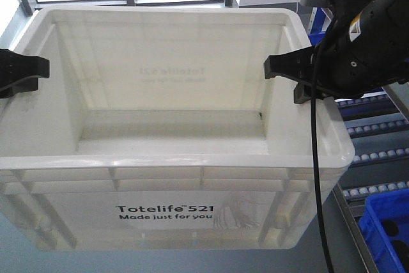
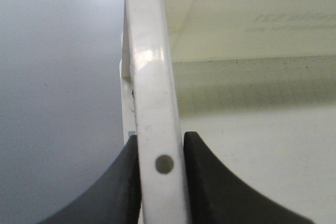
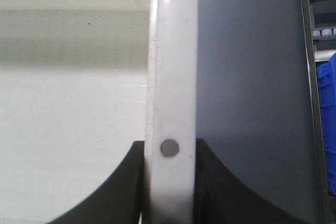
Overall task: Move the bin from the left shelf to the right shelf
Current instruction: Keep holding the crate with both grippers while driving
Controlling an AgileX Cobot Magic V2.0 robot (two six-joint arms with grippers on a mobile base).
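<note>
Left tool (image 2: 159,148); right tool (image 3: 169,153) — astride glossy rim of bin (image 1: 192,187)

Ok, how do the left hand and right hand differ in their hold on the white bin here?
The left hand grips the bin on its left rim; the right hand grips its right rim. In the front view the left hand is mostly cut off by the frame, while the right hand shows with its arm and a black cable. Shared: both are shut on the rim, one finger inside the bin, one outside.
</note>
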